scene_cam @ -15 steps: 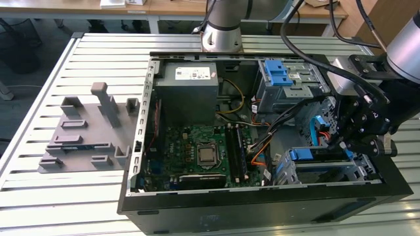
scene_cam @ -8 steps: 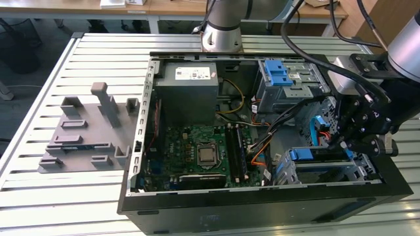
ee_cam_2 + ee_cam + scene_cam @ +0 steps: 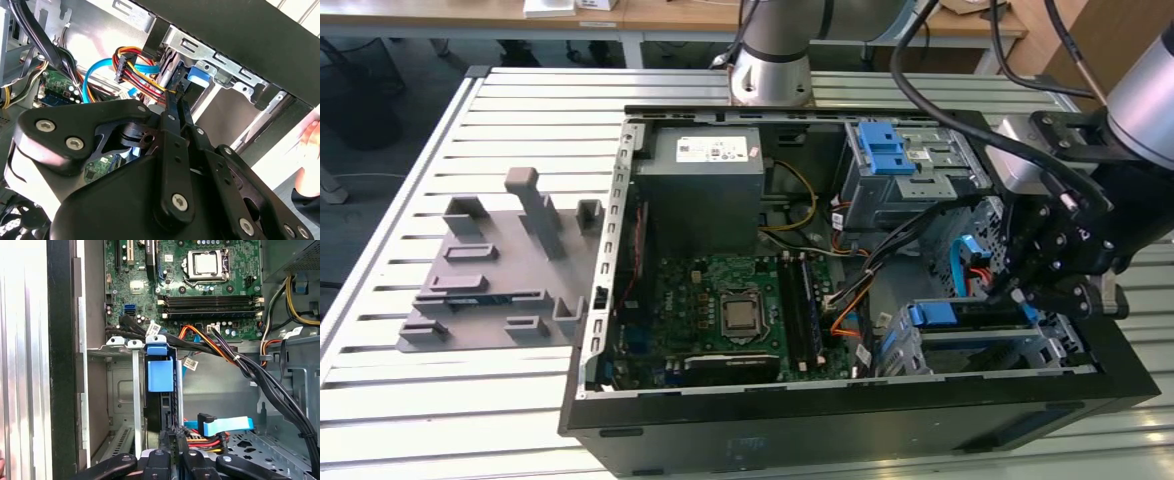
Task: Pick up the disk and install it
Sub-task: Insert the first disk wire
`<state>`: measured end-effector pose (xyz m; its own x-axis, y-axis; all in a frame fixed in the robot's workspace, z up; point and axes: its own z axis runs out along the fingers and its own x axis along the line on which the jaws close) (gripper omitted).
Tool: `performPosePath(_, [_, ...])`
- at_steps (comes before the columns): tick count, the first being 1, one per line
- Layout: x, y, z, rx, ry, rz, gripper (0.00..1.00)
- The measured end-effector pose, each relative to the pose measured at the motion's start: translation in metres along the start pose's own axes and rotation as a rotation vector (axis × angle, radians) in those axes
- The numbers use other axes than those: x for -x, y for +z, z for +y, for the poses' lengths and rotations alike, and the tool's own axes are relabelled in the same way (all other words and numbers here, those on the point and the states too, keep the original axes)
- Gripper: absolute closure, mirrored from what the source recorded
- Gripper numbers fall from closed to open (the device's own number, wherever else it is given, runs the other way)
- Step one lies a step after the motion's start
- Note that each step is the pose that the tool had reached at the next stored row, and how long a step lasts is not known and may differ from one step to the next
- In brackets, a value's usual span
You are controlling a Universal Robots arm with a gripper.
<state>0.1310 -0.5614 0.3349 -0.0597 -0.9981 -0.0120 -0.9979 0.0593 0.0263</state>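
Gripper (image 3: pixel 172 452): fingers nearly closed, at the disk's (image 3: pixel 161 375) rear edge. Disk: on edge, long axis running straight ahead into the drive cage (image 3: pixel 120 390), at the computer case's (image 3: pixel 854 420) front corner.

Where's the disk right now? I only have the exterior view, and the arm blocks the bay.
Observer: In the first wrist view the disk stands on edge inside the metal bay, its blue carrier tab toward the motherboard.
Operator: Gripper on it?
Observer: The gripper is right at the disk's other end, in line with it. I cannot tell whether they touch.
Operator: Cables in the way?
Observer: A blue flat cable and red-and-orange wires lie beside the gripper, next to the bay and not across the disk.
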Motion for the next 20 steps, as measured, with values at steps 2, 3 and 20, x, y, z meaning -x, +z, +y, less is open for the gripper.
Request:
performPosePath(2, [0.0,0.0006,0.0,0.0,0.0,0.0,0.84])
performPosePath(3, [0.0,0.0014,0.0,0.0001,0.0,-0.0009,0.84])
performPosePath(20, [-0.0001,0.0056,-0.0002,0.0003,0.0,-0.0007,0.76])
